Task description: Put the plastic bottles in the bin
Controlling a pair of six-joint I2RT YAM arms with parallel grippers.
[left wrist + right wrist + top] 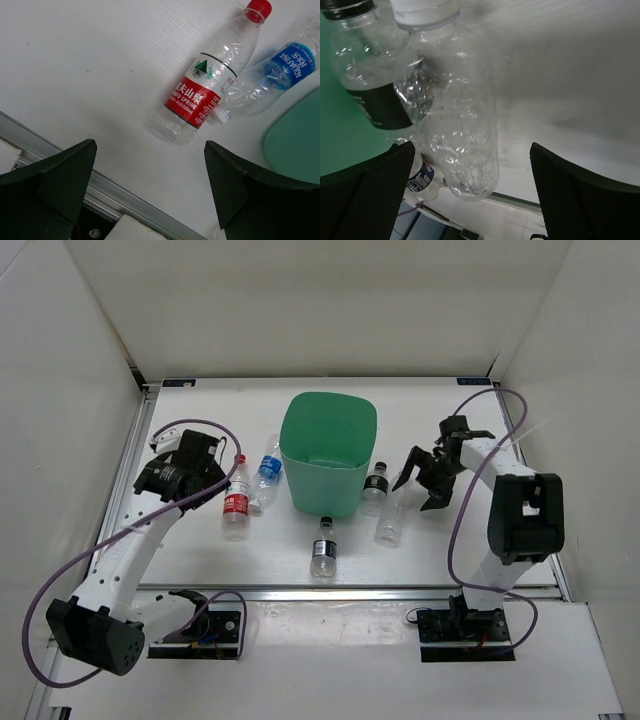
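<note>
Wide open and empty, the left pincer (150,145) frames the red bottle (200,95) at upper right, and the right pincer (470,146) frames the clear bottle (465,120) at centre. Both seem poised to grasp for the bin (325,490).

Even, diffuse overhead lighting; white tabletop (260,560) bright, shadows soft and short. Right wrist view dimmer, greyish, the clear unlabelled plastic bottle (465,125) showing small glints, its near edges possibly slightly soft.

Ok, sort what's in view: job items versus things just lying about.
Job: red bottle, blue bottle, dark bottle by bin, front dark bottle, unlabelled bottle, bin.
Not the job: purple cable, rail.
</note>
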